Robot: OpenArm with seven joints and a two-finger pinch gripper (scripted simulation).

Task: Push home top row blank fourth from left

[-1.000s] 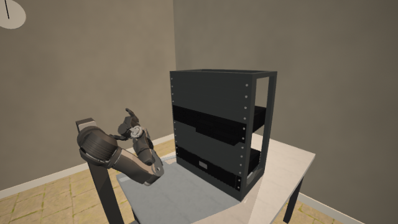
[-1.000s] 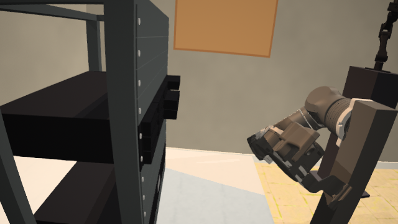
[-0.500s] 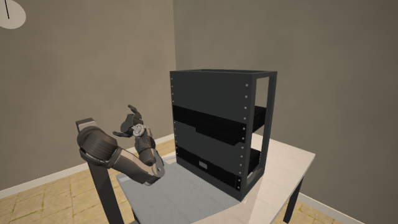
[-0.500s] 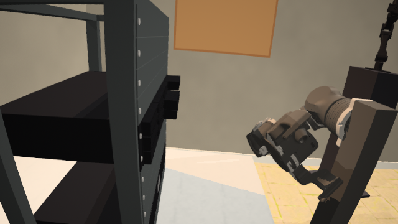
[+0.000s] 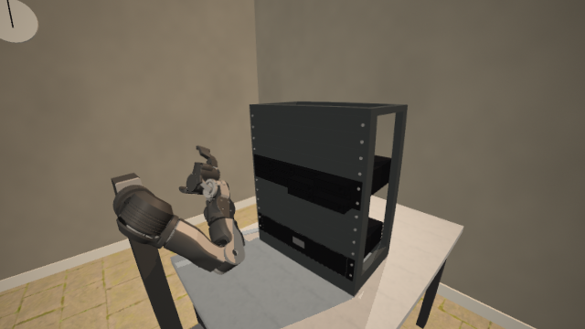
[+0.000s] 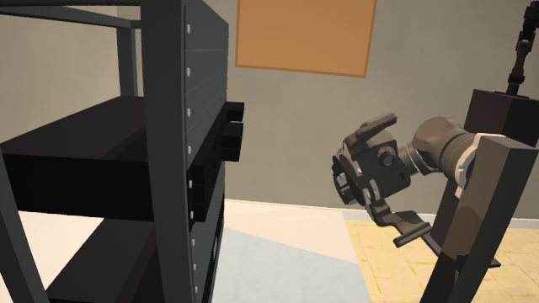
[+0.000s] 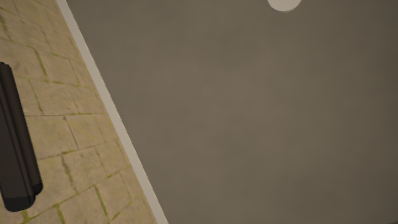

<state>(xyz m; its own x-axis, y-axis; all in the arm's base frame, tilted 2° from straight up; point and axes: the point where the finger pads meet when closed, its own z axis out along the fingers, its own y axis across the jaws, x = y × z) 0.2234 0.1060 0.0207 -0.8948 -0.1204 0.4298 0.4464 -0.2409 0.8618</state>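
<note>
The black rack [image 5: 326, 192] stands on the table, its front facing my arm. The storage chassis [image 5: 308, 183] is the upper black band across that front. The top row's fourth blank is at the band's upper right end [image 5: 349, 185]; the single blanks are too dark to tell apart there. In the side view, black blanks [image 6: 232, 131] stand out from the chassis face. My gripper [image 5: 193, 169] is open and empty, well apart from the rack front, and also shows in the side view [image 6: 379, 177]. The wrist view shows only wall, floor and one finger [image 7: 17, 150].
A grey mat [image 5: 256, 283] lies in front of the rack on the pale table [image 5: 411, 256]. A second black unit [image 5: 306, 249] sits low in the rack. My arm's dark pedestal [image 5: 146, 265] stands left of the table.
</note>
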